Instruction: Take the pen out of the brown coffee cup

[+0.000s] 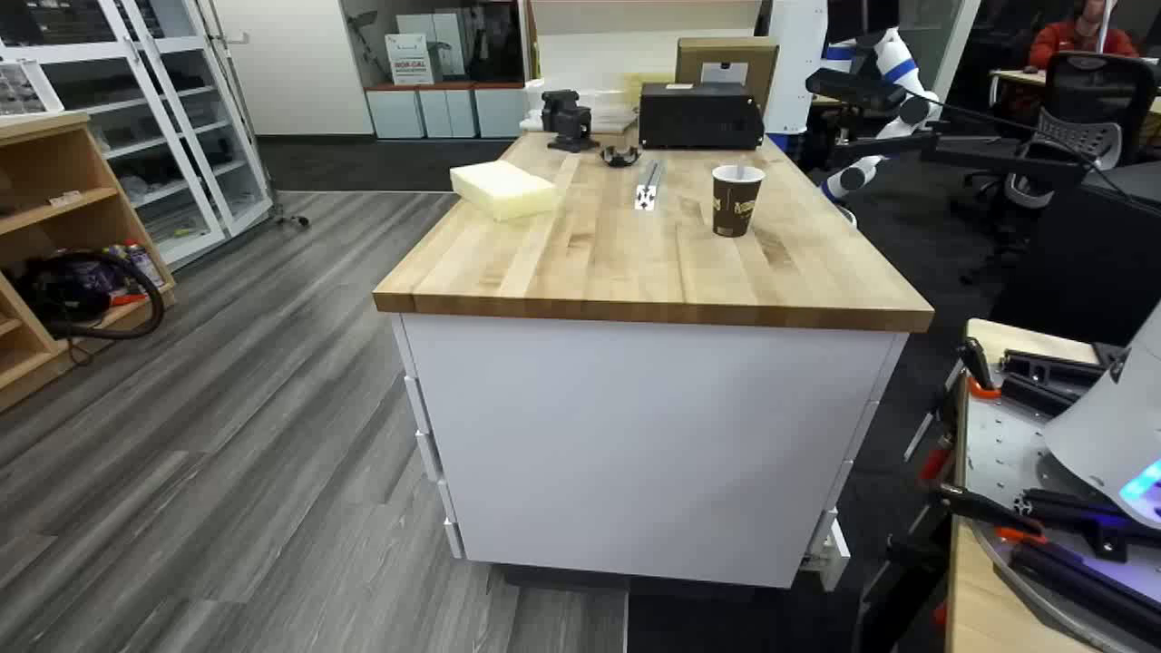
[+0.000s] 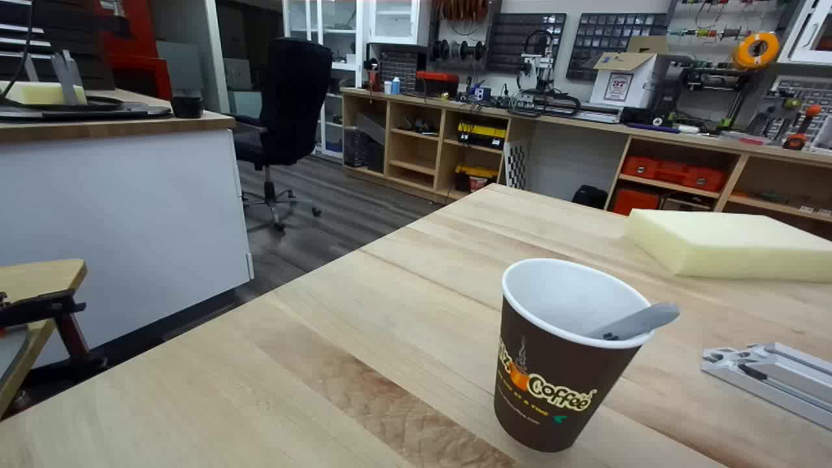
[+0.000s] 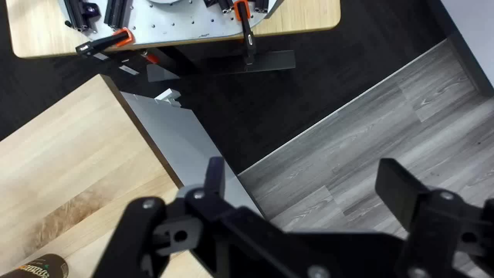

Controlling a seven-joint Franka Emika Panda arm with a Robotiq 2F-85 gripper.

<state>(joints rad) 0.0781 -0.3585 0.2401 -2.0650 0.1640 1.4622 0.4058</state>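
Note:
The brown coffee cup stands upright on the wooden tabletop in both exterior views [image 1: 736,204] [image 2: 559,383]. It has a white rim and inside, and a coffee logo. The pen [image 2: 640,322] looks like a grey stick. It leans inside the cup with its upper end over the rim; its lower part is hidden. Its tip shows faintly in an exterior view [image 1: 739,170]. In the wrist view part of the cup [image 3: 44,267] shows at the bottom left corner. My gripper [image 3: 302,168] is open and empty, over the floor beside the table, away from the cup. One exterior view shows part of it at the top edge.
A pale yellow foam block [image 1: 503,189] and a metal profile [image 1: 647,186] lie on the wooden tabletop [image 1: 626,272]. A black box [image 1: 700,116] and a dark vise [image 1: 569,120] stand at the back. The robot's base table [image 3: 301,15] with clamps stands beside it.

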